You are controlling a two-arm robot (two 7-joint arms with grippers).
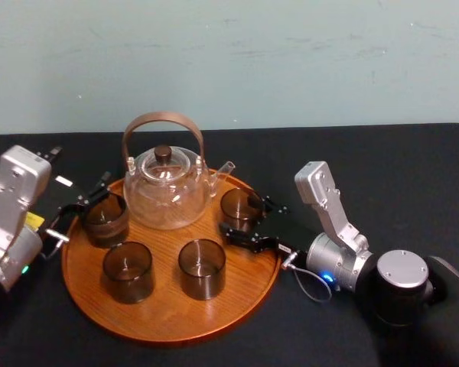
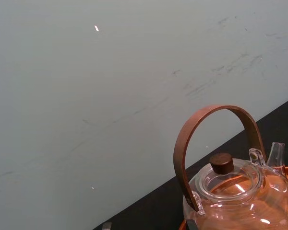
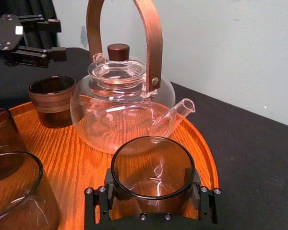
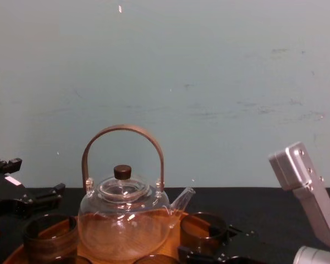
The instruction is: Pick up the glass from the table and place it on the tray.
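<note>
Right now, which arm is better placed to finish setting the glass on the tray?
Right. Its pincer grips the glass, already over the tray near the teapot. The left pincer hangs open, apart, behind a second glass.

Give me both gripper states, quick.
Left gripper: open, holding nothing, at the tray's left edge.
Right gripper: closed on the glass that stands on the tray, right of the teapot.
</note>
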